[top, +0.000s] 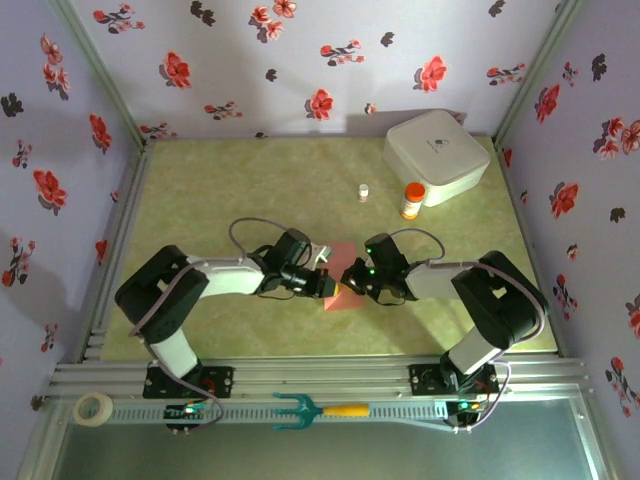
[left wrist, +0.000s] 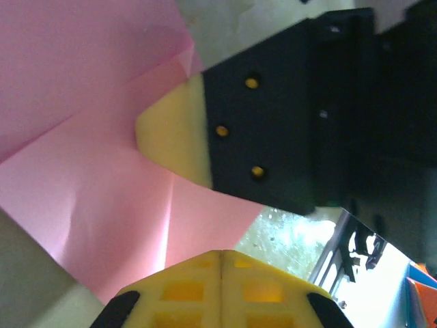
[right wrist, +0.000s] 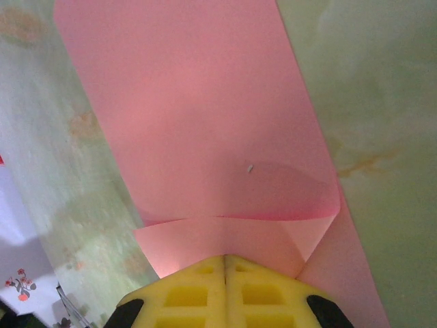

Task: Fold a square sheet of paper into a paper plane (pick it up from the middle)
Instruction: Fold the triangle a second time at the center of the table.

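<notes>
1. At the centre of the top view, the square sheet of paper (top: 345, 298) lies on the green counter (top: 200, 180). The two arms reach in from left and right and meet over it.
2. The left jaws are pressed together. In the left wrist view their yellow pads (left wrist: 191, 290) meet along a thin seam at the bottom of the frame, with the pink sheet (left wrist: 82, 191) just above them.
3. The right jaws are closed too. In the right wrist view their pads (right wrist: 188, 297) meet at the bottom centre, against the sheet's near edge.
4. Whether either pair pinches the paper or only touches it, I cannot tell.
5. In the right wrist view the sheet (right wrist: 198, 102) runs up the frame. A narrow folded band with slanting corners lies along its lower edge.
6. In the left wrist view creases cross the paper, and a yellow pad of the right jaws rests on it at centre left.
7. In the upper right of the top view sits a white box (top: 437, 155), with an orange bottle (top: 411, 200) just beside it and a small white bottle (top: 364, 192) further left.
8. On the rail at the bottom of that view lie a teal fork (top: 300, 410) and, at the far left, a tape roll (top: 94, 407).
</notes>
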Robot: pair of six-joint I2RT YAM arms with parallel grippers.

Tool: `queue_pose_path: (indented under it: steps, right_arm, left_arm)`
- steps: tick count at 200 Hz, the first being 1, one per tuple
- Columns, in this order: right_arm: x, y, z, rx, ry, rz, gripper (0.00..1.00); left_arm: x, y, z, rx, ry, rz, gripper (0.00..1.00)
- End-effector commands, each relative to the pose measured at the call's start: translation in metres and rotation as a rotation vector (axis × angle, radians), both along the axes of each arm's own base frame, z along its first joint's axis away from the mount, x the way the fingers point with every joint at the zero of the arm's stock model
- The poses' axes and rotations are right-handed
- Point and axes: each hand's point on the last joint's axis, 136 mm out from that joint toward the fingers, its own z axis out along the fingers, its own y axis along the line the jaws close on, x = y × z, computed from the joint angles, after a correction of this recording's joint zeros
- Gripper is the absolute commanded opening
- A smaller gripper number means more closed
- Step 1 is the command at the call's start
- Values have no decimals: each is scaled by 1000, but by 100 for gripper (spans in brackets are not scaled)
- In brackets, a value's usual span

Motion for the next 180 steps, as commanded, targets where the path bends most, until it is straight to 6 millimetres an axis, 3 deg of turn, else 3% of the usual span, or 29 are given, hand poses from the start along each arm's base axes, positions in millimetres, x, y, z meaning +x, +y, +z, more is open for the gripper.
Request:
queue_pose_path:
  steps: [1,57,89,110,140,180]
  right_arm:
    - [-14,-24,-30,-112,87,-46,2]
    - [-9,-18,-23,-81,71,-44,4]
    - [1,-10,4,-45,2,-24,10]
    - [2,-7,19,-40,-36,-2,10]
    - [-4,7,23,0,-50,31,6]
    - [-13,18,2,11,4,77,2]
  left_arm:
    - [5,-8,-3,-11,27,1,2]
    - [-20,11,-37,108,101,-48,0]
    - [-30,34,-64,206,116,-22,0]
    - [-30,35,-67,213,107,-19,0]
    - [-26,31,-64,206,89,-14,0]
    - [-24,31,-64,216,79,-11,0]
